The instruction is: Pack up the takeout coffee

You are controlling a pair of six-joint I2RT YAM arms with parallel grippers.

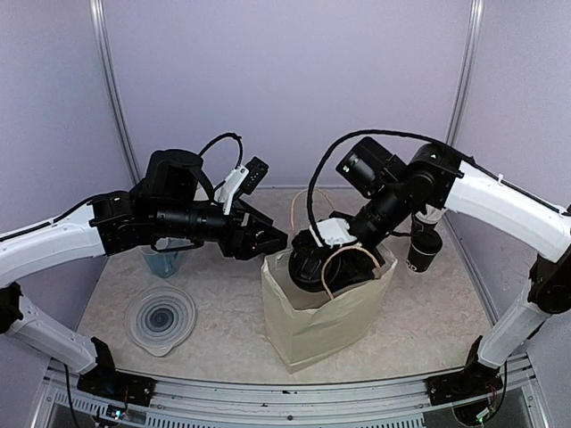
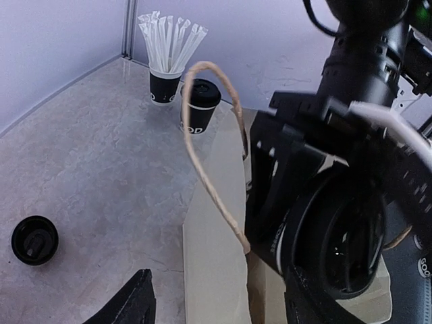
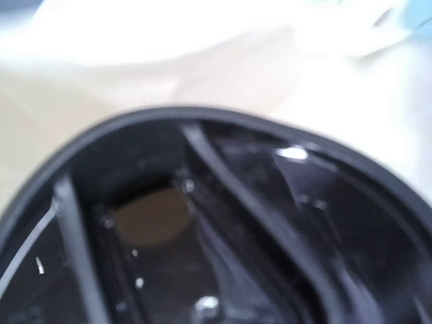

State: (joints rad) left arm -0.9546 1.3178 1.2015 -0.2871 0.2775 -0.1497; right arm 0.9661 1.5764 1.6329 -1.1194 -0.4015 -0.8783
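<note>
Holds the left gripper (image 1: 270, 239) at the paper bag's (image 1: 312, 334) left rim, mid-frame from above, fingers (image 2: 138, 305) spread apart and clamping nothing. Buries the right gripper (image 1: 310, 263) in the bag mouth beside a black lettered cup (image 2: 422, 266) inside; cannot tell whether those fingers grasp anything. Has another lidded coffee cup (image 2: 199, 104) standing just beside the cup of straws (image 2: 165, 84), upper left of the left wrist view.

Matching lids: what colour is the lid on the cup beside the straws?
Black plastic lid; left wrist view shows it best.
</note>
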